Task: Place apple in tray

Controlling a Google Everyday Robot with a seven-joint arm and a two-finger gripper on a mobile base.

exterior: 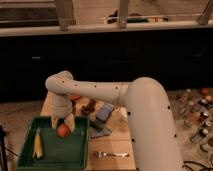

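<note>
The apple is a small orange-red fruit just below the open fingers of my gripper, in the far right part of the dark green tray. My white arm reaches in from the right and bends down over the tray. The gripper is open over the apple, close above the tray floor. I cannot tell whether the apple touches the tray.
A long yellow corn-like object lies in the tray's left side. A blue-grey packet and small dark items sit on the wooden table. A fork lies right of the tray. Bottles stand at far right.
</note>
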